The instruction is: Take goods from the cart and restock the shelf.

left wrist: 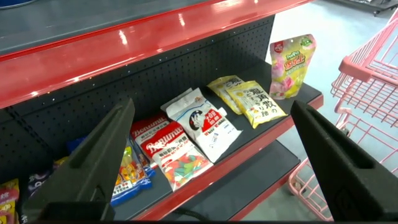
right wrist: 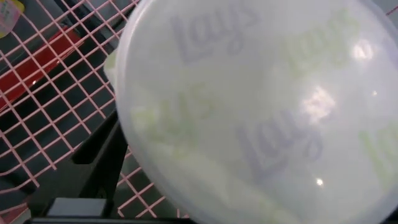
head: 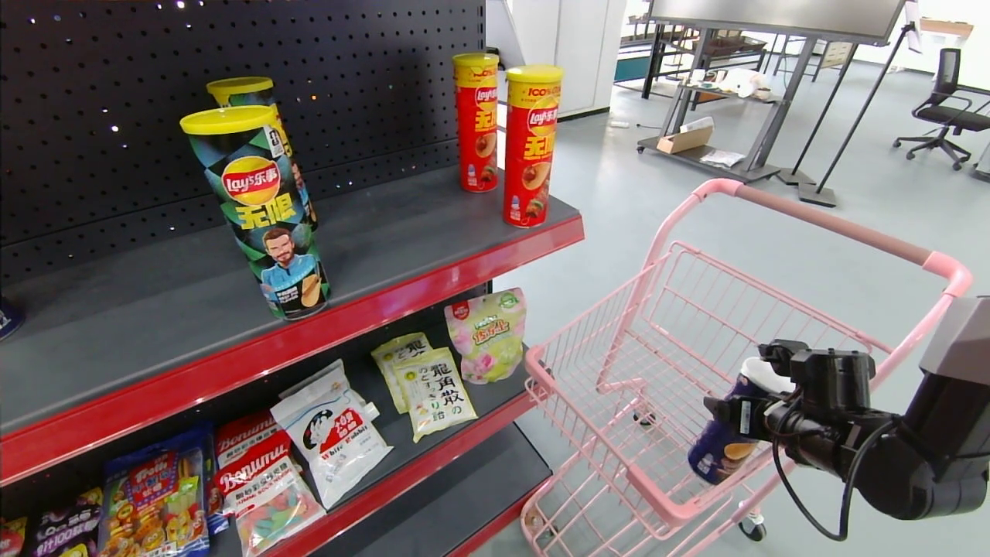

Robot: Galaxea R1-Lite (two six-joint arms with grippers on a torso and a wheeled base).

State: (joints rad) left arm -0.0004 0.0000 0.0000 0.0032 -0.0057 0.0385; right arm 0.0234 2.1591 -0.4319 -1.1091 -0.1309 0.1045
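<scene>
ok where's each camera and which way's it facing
Head view: robot's head, down at black-and-red metal shelf, pink wire cart; right gripper open around dark blue chip can.
Left wrist view: left wrist, facing snack bags between open left gripper.
Right wrist view: right wrist, against can's clear plastic lid.
Shared: all show the cart.

A mock shop inside an office-like room: a shelf [head: 402, 232] of chip cans [head: 530, 147] and snack bags [head: 332, 433], a pink cart [head: 820, 220] beside it, an office chair [head: 947, 108] and board stand [head: 773, 15] behind.

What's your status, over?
Right gripper open around blue chip can at pink cart. Left gripper open, facing lower shelf. Cart's wire side between can and top shelf.
</scene>
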